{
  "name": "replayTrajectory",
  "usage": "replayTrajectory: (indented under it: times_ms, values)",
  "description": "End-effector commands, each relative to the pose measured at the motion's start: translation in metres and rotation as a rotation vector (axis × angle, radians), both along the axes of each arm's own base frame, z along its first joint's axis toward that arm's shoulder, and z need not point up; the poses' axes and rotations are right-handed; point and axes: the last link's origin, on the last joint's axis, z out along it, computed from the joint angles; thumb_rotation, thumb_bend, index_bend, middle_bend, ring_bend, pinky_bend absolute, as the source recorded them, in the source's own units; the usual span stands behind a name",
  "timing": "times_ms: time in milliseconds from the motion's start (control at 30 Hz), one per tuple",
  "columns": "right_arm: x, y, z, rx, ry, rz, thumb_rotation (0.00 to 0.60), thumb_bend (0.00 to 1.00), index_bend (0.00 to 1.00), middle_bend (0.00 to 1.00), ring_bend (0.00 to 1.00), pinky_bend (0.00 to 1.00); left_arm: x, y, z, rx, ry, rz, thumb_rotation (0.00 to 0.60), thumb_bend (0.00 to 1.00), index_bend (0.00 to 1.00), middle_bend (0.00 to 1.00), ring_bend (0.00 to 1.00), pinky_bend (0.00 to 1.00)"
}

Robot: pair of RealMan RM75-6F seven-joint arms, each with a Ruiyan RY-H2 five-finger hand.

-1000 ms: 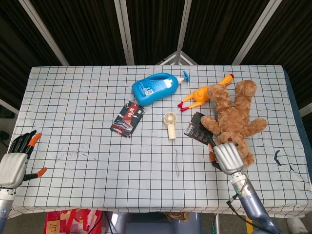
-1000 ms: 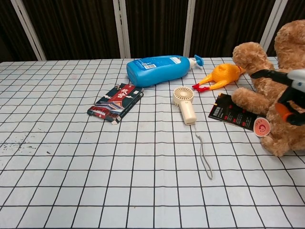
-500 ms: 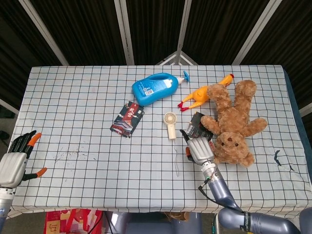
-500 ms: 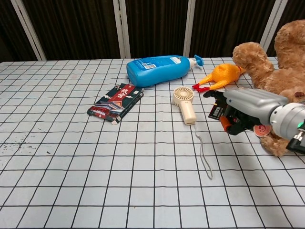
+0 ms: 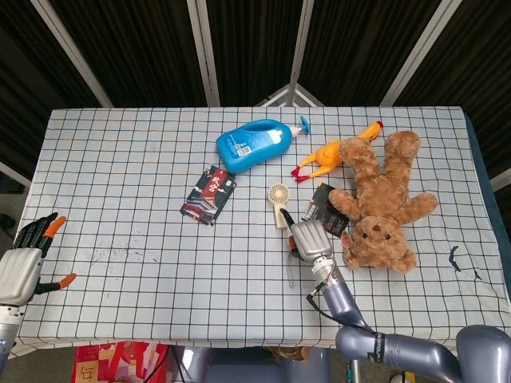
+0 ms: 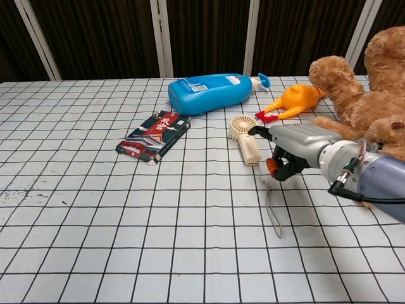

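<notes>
- Right hand: hovers low over the counter near its middle, fingers part-curled and spread, gripping nothing. In the chest view its dark fingertips lie just beside the handle of the fan, at the fan's 3 o'clock; whether they touch it cannot be told.
- Handheld fan: cream, lying flat, round head toward 12 o'clock and handle toward 6 o'clock. A thin grey wrist cord trails from the handle toward 6 o'clock, passing under the right hand.
- Left hand: seen in the head view only, at the counter's 8 o'clock corner, well apart from every item. Fingers are apart, with orange tips showing, and it holds nothing.
- Blue bottle: lies on its side at 12 o'clock of the fan, pump nozzle pointing toward 3 o'clock.
- Rubber chicken: yellow-orange, lies at 2 o'clock of the fan, between the bottle's nozzle and the teddy bear.
- Teddy bear: brown, on its back at 3 o'clock of the right hand, head toward 6 o'clock.
- Black packet: lies flat, touching the bear's arm, just beside the right hand at its 1 o'clock.
- Dark box: red and white print, lies at 9 o'clock of the fan, well apart from it.
- Counter: covered in white cloth with a black grid.
</notes>
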Motion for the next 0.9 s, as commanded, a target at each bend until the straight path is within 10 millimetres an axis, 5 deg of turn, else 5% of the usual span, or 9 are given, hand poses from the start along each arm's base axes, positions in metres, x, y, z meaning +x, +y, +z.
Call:
replayTrajectory:
  times_ms: [33, 900]
  values:
    - [0.003, -0.003, -0.003, 0.001, 0.005, 0.006, 0.600, 0.69, 0.00, 0.80, 0.91, 0.86, 0.000, 0.000, 0.000, -0.002, -0.001, 0.000, 0.600, 0.10, 0.00, 0.00, 0.00, 0.00]
    - [0.002, -0.013, -0.011, 0.002, 0.034, -0.027, 0.600, 0.69, 0.00, 0.80, 0.91, 0.86, 0.001, 0.000, 0.001, -0.005, -0.014, 0.007, 0.600, 0.10, 0.00, 0.00, 0.00, 0.00]
